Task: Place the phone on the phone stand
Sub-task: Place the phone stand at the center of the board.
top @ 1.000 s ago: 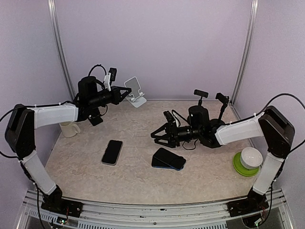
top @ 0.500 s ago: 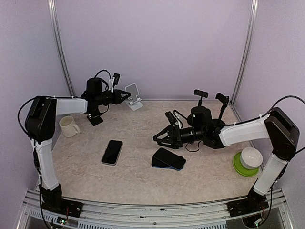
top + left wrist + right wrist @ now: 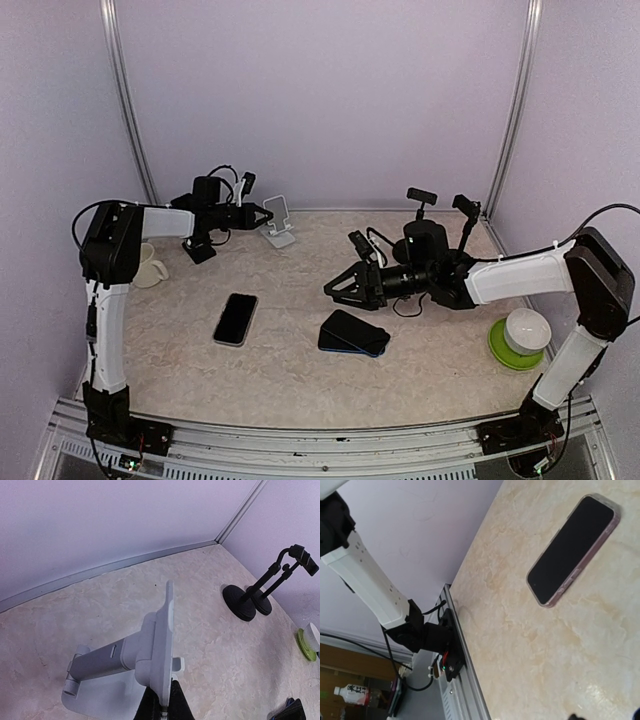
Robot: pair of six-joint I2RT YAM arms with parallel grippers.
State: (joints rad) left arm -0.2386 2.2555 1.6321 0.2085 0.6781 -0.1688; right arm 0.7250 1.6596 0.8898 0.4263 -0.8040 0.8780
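Both arms outstretched: left gripper [image 3: 163,707] pinching phone stand [image 3: 160,645], right gripper [image 3: 335,290] agape.

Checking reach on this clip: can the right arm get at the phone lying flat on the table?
Probably yes: its open pincer faces the phone, with only bare table between them.

Black phone [image 3: 235,318] lying flat, white phone stand [image 3: 277,222] at back
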